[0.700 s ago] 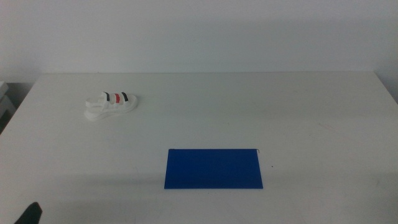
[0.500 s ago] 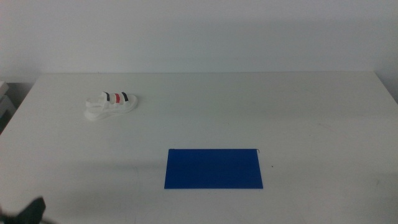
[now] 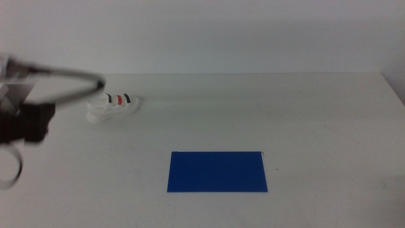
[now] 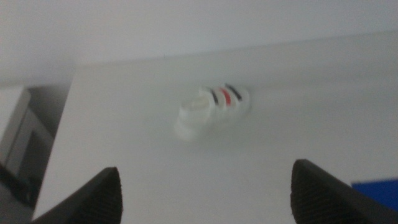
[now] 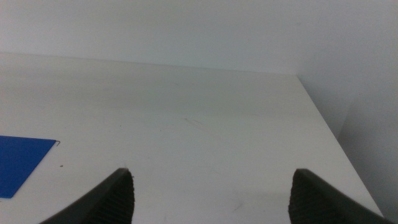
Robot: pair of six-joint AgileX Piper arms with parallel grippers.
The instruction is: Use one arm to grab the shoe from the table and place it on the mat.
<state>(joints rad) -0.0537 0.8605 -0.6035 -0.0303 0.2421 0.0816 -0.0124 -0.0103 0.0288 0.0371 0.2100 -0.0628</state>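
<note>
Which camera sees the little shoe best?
The left wrist view: the shoe is biggest there, centred ahead of the open left gripper, though blurry. The middle view shows it small, sharper, on the table. The right wrist view misses it.

Middle view: high, forward-down over the whole table (image 3: pixel 316 114); left wrist view: close, low, sharing the shoe (image 4: pixel 211 111); right wrist view: low, sharing the mat (image 5: pixel 18 158) corner.

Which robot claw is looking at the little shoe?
The left gripper: its wide-open jaws frame the white sandal on the table. The right gripper faces only bare tabletop and a blue mat corner.
</note>
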